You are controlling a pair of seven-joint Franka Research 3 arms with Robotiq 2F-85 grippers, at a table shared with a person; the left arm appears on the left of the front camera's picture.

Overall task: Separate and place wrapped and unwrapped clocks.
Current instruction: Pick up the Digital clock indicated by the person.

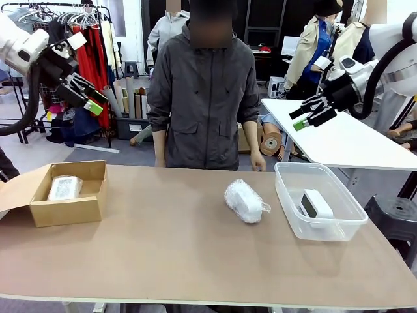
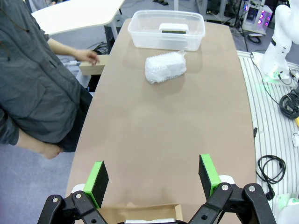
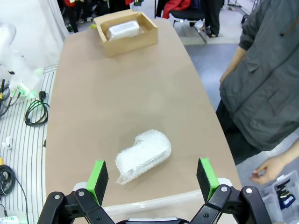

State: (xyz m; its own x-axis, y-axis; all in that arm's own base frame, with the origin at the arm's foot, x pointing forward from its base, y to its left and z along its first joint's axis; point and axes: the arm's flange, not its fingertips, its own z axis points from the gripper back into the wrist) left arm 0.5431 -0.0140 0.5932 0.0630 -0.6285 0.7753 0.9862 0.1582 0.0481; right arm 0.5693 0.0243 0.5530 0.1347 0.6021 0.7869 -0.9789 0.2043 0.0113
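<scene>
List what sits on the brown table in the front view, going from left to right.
Cardboard box holding a bubble-wrapped clock → second bubble-wrapped clock, lying on its own → clear plastic tub holding the bare white clock.

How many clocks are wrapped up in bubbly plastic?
2. One wrapped clock lies in the cardboard box; the other wrapped clock sits on the table beside the plastic tub.
</scene>
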